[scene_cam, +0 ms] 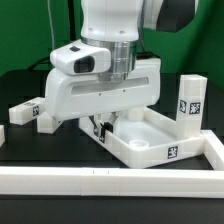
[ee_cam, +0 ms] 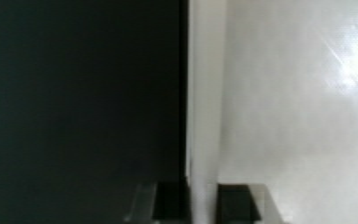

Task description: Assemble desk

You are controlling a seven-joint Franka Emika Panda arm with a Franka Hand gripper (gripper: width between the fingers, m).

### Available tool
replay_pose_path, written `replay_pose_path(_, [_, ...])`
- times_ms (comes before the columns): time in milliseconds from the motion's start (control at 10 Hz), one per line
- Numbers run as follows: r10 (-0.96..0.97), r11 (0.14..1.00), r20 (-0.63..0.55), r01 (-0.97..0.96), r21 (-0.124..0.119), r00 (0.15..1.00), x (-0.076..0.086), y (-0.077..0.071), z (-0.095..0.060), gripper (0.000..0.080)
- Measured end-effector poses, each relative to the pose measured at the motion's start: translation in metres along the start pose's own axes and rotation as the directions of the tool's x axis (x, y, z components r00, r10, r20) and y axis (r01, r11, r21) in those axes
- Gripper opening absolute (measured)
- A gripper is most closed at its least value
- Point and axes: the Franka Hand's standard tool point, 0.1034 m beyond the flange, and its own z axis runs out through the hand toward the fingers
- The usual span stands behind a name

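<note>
The counter [scene_cam: 40, 145] is a flat, matte black surface, and the room behind it is a plain green backdrop [scene_cam: 25, 30] that shows at the upper part of the exterior view's left. A long white rail [scene_cam: 110, 182] runs along the near edge of the counter and turns back at the exterior view's right, fencing in the work area.

The desk top [scene_cam: 140, 150] lies flat on the counter inside that rail, toward the exterior view's right, with its raised rim up and a black-and-white tag on its near wall. One leg [scene_cam: 192, 100] stands upright inside the desk top's right corner. Another leg [scene_cam: 28, 112] lies on its side on the bare counter at the exterior view's left, well apart from the desk top.

The white arm hangs over the middle of the scene, and its gripper [scene_cam: 100, 128] is down at the desk top's left end. In the wrist view the dark counter [ee_cam: 69, 100] fills one half and the bright desk top [ee_cam: 300, 100] the other. The gripper [ee_cam: 204, 200] straddles the thin rim wall between them, and its fingers [ee_cam: 172, 200] press against either face, pinching the rim.
</note>
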Motion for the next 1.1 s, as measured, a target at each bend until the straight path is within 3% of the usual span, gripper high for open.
replay_pose_path(200, [-0.17, 0.985, 0.009, 0.17, -0.022, 0.985, 0.008, 0.003, 0.003, 0.006])
replay_pose_path(700, [-0.414, 0.909, 0.04, 0.415, -0.03, 0.91, 0.003, 0.01, 0.003, 0.006])
replay_pose_path(1000, [-0.607, 0.791, 0.068, 0.61, -0.044, 0.792, 0.029, 0.003, -0.001, 0.006])
replay_pose_path(1100, [-0.677, 0.732, 0.076, 0.68, -0.036, 0.732, 0.039, 0.001, -0.003, 0.006])
